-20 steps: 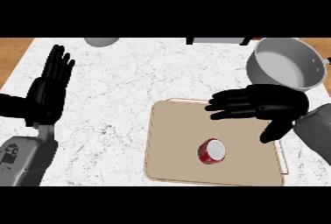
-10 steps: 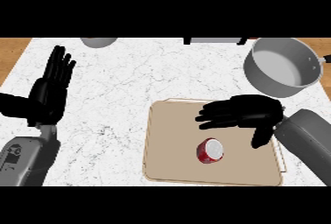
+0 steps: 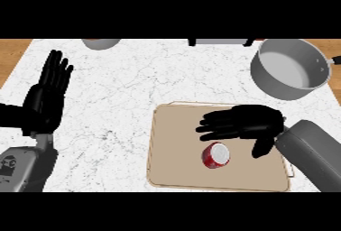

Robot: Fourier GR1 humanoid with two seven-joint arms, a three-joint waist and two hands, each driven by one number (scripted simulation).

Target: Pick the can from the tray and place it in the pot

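A red can [image 3: 216,155] with a white end stands upright on the beige tray [image 3: 173,167], near the tray's middle. My right hand [image 3: 245,123] hovers open just above and behind the can, fingers spread toward the left and thumb hanging down at the can's right; it does not hold the can. The grey pot [image 3: 291,67] stands at the counter's far right, its inside showing nothing in it. At the left edge my left hand [image 3: 45,98] rests open with fingers up.
A grey round vessel [image 3: 101,43] sits at the counter's far edge on the left, and a dark object [image 3: 216,41] at the far edge in the middle. Wood surface [image 3: 13,54] shows beyond the white marble counter on both sides.
My right hand has come down and to the left from the tray's far right corner to just over the can. The can, pot and left hand have stayed put.
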